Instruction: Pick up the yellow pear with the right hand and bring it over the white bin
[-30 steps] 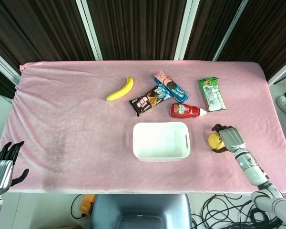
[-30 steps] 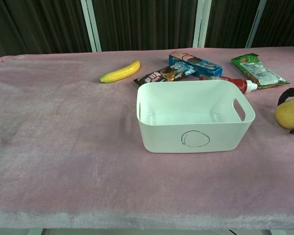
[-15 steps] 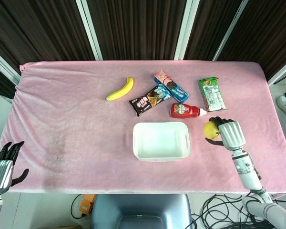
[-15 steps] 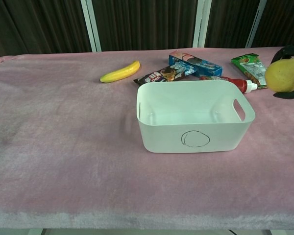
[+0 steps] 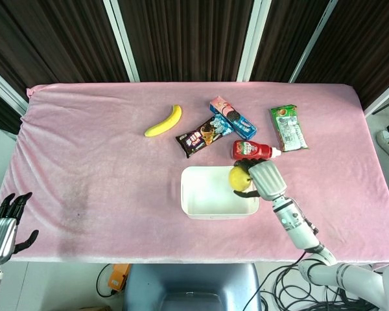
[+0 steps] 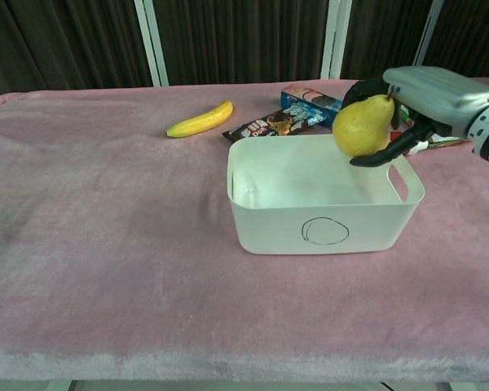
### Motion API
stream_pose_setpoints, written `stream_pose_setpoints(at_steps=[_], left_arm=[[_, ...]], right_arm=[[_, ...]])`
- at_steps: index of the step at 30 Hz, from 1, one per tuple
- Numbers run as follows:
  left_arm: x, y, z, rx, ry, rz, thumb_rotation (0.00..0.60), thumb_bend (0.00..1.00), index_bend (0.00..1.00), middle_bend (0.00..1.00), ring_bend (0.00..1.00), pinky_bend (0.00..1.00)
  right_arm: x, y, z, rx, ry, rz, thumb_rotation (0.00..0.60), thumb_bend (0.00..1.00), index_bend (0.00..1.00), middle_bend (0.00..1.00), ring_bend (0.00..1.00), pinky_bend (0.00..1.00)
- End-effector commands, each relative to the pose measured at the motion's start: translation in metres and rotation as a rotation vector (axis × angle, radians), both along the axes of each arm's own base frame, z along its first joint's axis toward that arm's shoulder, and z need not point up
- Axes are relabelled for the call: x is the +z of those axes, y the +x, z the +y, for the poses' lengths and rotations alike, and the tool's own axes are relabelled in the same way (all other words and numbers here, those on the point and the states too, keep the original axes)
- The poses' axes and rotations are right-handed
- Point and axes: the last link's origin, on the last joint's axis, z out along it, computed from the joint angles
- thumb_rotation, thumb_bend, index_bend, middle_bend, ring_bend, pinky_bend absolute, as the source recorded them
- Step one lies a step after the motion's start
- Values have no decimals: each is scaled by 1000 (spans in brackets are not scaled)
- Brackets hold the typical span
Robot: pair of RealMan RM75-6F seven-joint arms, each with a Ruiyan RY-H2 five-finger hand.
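Note:
My right hand [image 5: 264,178] [image 6: 416,102] holds the yellow pear [image 5: 239,178] [image 6: 361,126] in the air, stem up, above the right part of the white bin [image 5: 211,210] [image 6: 269,220]. The bin stands open-topped in the middle of the pink table and looks empty inside. At the lower left edge of the head view, off the table's front corner, my left hand [image 5: 3,223] hangs with its fingers apart and nothing in them.
Behind the bin lie a banana [image 5: 164,122] [image 6: 200,120], a brown snack pack [image 5: 203,135], a blue biscuit box [image 5: 233,118], a red ketchup bottle [image 5: 254,151] and a green packet [image 5: 288,128]. Dark curtains close off the back.
My right hand lifted the pear off the table at the right and carried it left, from beside the bin to above its right side. The left hand stayed still.

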Motion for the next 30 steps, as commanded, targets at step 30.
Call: stream_pose_setpoints(at_steps=[30], left_arm=[[-6, 4, 4, -36, -9, 16, 600, 289, 110, 150, 65, 255]], right_arm=[[121, -126, 143, -393, -160, 251, 600, 188, 0, 0, 0, 104]])
